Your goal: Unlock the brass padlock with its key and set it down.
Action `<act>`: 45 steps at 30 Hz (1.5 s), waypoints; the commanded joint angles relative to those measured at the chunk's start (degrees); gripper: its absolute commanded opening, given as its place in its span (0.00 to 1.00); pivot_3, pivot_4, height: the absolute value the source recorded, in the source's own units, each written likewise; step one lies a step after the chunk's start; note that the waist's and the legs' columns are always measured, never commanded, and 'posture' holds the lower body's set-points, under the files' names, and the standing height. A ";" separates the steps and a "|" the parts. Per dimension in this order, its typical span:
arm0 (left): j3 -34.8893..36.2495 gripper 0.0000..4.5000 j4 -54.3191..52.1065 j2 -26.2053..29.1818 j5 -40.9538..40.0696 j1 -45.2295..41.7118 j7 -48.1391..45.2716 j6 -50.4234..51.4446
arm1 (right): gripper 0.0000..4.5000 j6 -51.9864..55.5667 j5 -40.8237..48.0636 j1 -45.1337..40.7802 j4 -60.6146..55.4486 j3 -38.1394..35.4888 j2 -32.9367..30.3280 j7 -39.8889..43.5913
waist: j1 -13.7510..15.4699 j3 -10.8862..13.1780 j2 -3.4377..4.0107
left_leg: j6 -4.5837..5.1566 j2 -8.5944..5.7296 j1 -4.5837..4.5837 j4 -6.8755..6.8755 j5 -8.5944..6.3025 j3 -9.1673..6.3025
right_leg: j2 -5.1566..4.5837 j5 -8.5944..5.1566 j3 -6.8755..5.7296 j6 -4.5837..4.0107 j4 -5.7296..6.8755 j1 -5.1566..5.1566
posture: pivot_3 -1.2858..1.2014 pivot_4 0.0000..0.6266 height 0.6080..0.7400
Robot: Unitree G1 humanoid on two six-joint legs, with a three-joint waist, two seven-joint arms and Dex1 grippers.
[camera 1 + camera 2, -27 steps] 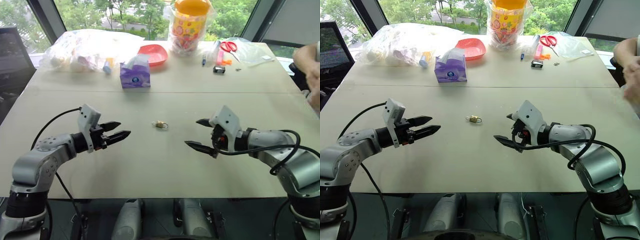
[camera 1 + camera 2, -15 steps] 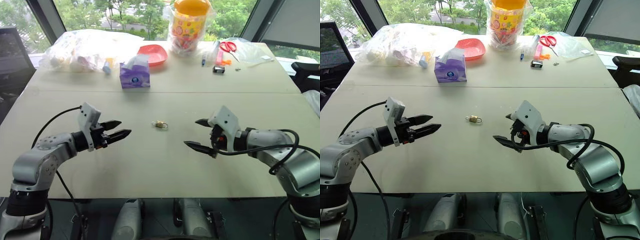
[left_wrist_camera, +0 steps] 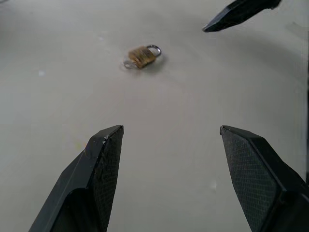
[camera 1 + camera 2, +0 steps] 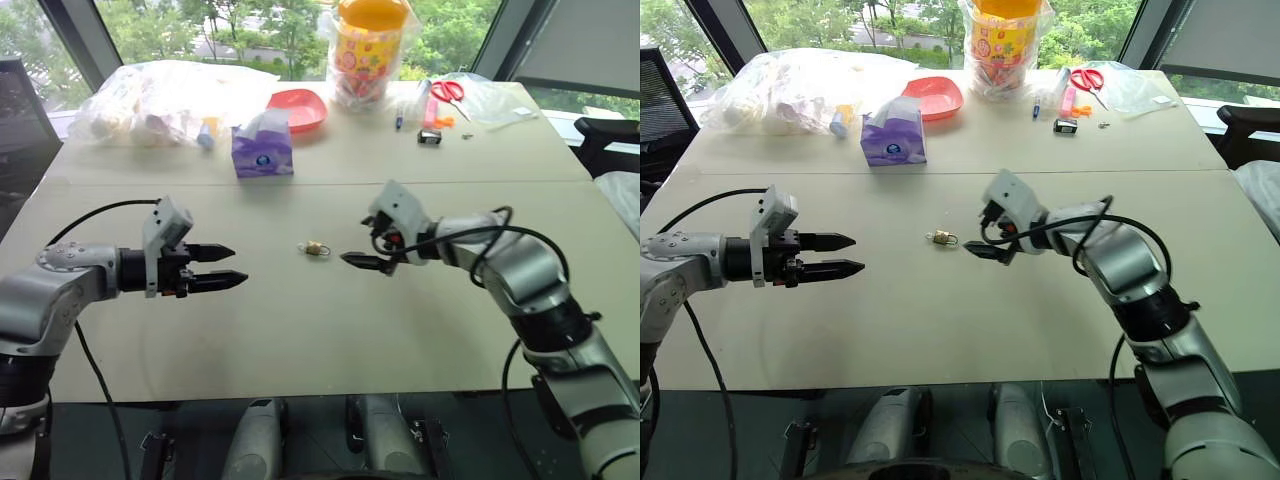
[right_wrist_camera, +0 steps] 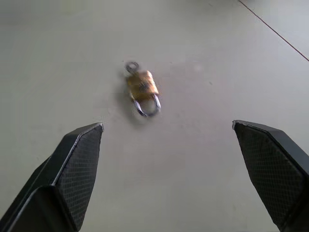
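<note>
I saw the brass padlock [image 4: 316, 248] lying flat mid-worktop [image 4: 300, 330], well clear of every edge. My right end effector [image 4: 366, 249] hung just beside it, jaws wide, empty. The left end effector [image 4: 222, 267] stood farther off, open, empty, bare surface between.

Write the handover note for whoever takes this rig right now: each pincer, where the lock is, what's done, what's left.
Left pincer: open, holding nothing, hovering over the table to the left of the lock.
Right pincer: open, holding nothing, lower finger tip close to the lock on its right side, not touching.
Brass padlock: lying flat on the table between the two pincers, shackle looks closed, a small ring at its keyhole end, likely the key.
Done: both arms lined up on the lock.
Left: pick up the lock, turn the key, open the shackle, set it down.
</note>
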 commanded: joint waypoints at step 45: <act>-2.93 0.61 31.71 -19.95 2.12 -24.96 -4.88 -6.39 | 0.16 -41.36 -25.67 -1.57 2.69 -1.29 6.08 1.39 | -0.03 -0.02 -0.04 | -0.08 -0.05 0.57 0.09 0.06 0.04 | 0.03 0.06 0.10 0.22 0.71 0.25 | 0.52 0.24 1.00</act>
